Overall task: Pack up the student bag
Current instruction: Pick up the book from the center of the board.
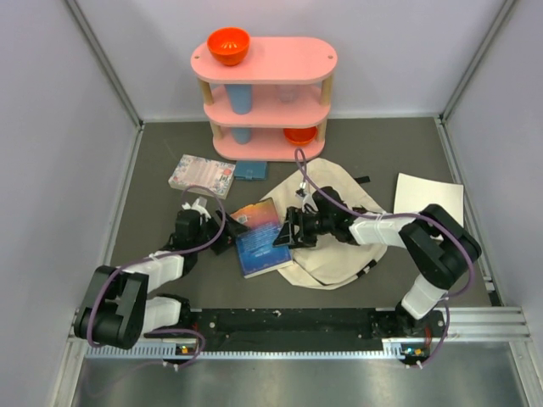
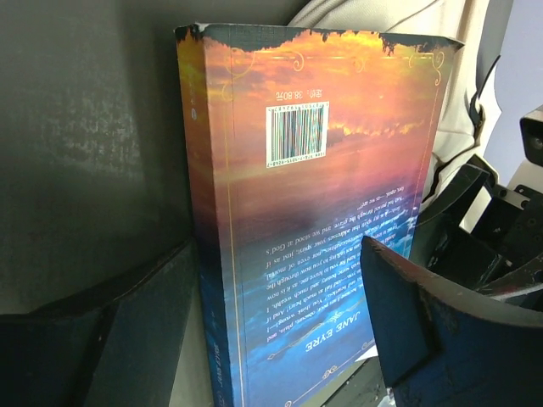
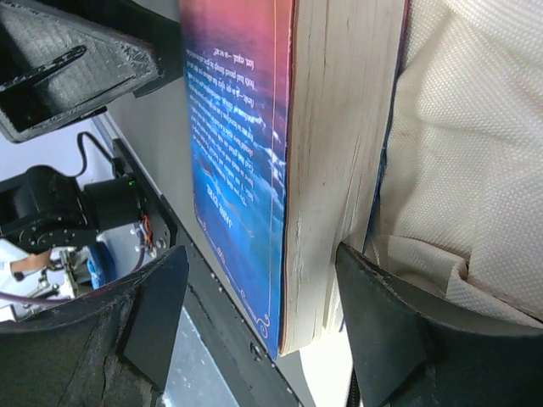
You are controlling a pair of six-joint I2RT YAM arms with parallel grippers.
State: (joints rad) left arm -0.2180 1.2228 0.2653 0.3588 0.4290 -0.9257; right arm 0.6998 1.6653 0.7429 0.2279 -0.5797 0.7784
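The student bag [image 1: 339,229] is a cream canvas backpack lying flat right of centre. A thick paperback book [image 1: 259,237] with a blue and orange cover lies tilted, its right edge on the bag. My left gripper [image 1: 222,236] stands open at the book's left side. In the left wrist view the book [image 2: 314,212] fills the gap between that gripper's [image 2: 276,280] fingers. My right gripper [image 1: 287,231] is open around the book's page edge [image 3: 331,170]. One right finger [image 3: 373,314] lies under the pages against the bag cloth [image 3: 475,153]; the other [image 3: 157,305] stands off the cover.
A pink three-tier shelf [image 1: 265,61] stands at the back with an orange bowl [image 1: 228,45] on top and cups below. In front of it lie a patterned box [image 1: 202,175] and a small blue item [image 1: 251,170]. A flat white sheet [image 1: 428,195] lies right of the bag.
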